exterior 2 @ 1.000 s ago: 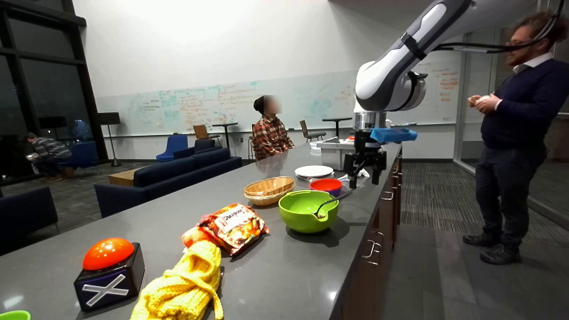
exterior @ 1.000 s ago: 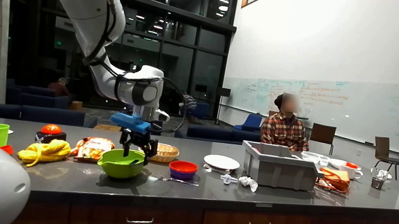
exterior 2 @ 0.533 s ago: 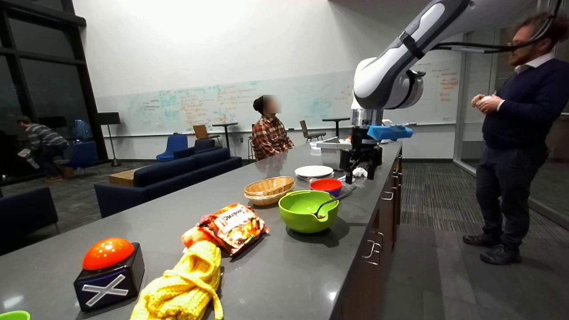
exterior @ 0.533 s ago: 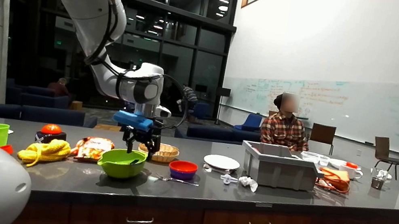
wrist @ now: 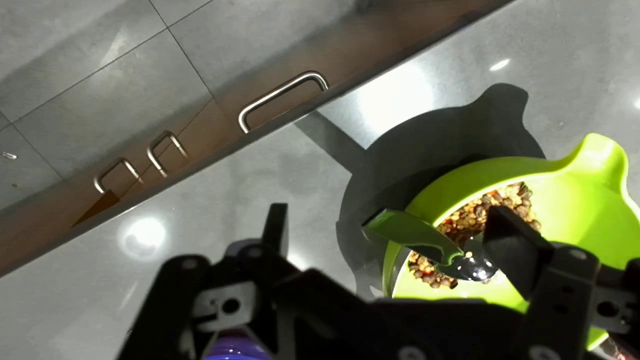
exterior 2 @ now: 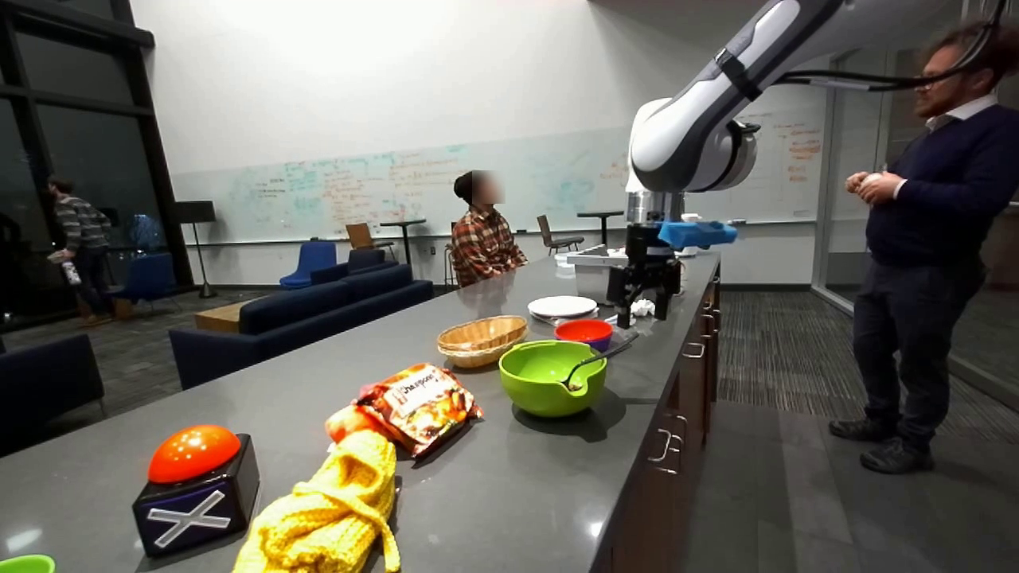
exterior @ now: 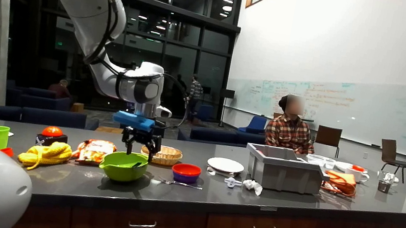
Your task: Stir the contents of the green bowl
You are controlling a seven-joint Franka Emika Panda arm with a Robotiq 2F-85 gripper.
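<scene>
The lime-green bowl (exterior: 122,170) stands on the counter near its front edge, and it also shows in the exterior view (exterior 2: 549,396). In the wrist view the green bowl (wrist: 580,200) holds a dry mix (wrist: 467,215) of brown, tan and red bits. A dark spoon (wrist: 415,234) leans in it, scoop in the mix and handle out over the rim; the spoon (exterior 2: 597,358) sticks out toward the counter's edge. My gripper (wrist: 386,210) is open and empty above the spoon, its fingers on either side of the handle. The gripper (exterior 2: 642,320) is above and apart from the handle end.
A red-and-purple bowl (exterior: 186,174), a fork (exterior: 182,184) and wicker baskets (exterior: 166,157) are close to the green bowl. A food packet (exterior 2: 418,406) and yellow knit bag (exterior 2: 318,509) lie on its other side. A grey bin (exterior: 284,176) stands farther along.
My gripper has risen slightly and shifted a little sideways, staying open above the spoon. The bowl and spoon look about the same. A person in the background has stood up.
</scene>
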